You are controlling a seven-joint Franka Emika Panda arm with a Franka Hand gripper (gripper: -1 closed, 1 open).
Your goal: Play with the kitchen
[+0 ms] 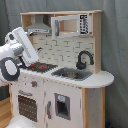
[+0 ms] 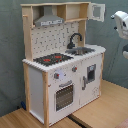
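The kitchen [image 1: 65, 95] is a white and light-wood toy with a black-red stovetop [image 1: 44, 66], a black faucet [image 1: 84, 59] over a sink [image 1: 72, 74], an oven door [image 1: 27, 106] and a grey hood [image 1: 39, 25]. In the second exterior view the kitchen [image 2: 50, 80] shows its stovetop [image 2: 52, 59] and faucet [image 2: 75, 39]. My white arm [image 1: 15, 50] stands at the first exterior view's left, and my gripper [image 1: 30, 61] is raised above the stovetop's left edge, in plain view. In the second exterior view only the arm [image 2: 121, 22] shows, at the right edge.
A grey curtain [image 2: 10, 50] hangs behind everything. The kitchen stands on a wooden surface [image 2: 102, 112]. An upper cabinet door [image 2: 96, 11] is swung open at the top right. A white shape [image 1: 22, 124] lies at the bottom left.
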